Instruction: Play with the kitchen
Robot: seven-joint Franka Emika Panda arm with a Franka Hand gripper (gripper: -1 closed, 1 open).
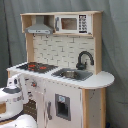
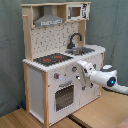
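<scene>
1. Gripper (image 2: 79,66) sits at the front face of the kitchen (image 2: 55,75), up by the knobs (image 2: 56,76) just under the counter edge; whether its fingers are parted or closed cannot be told, and it seems to touch the panel, though contact is not clear.
2. In the first exterior view the white arm (image 1: 12,95) comes in from the lower left, its end against the cabinet front below the stovetop (image 1: 36,66).
3. The kitchen stands upright on a wooden tabletop, its long axis vertical; the grey hood (image 2: 49,21) and microwave (image 2: 76,11) are on top.
4. The red-ringed stovetop and the sink (image 1: 72,74) with its black faucet (image 1: 84,59) lie side by side on the counter.
5. The oven door (image 2: 64,96) faces the second exterior view's lower right, below the gripper.
</scene>
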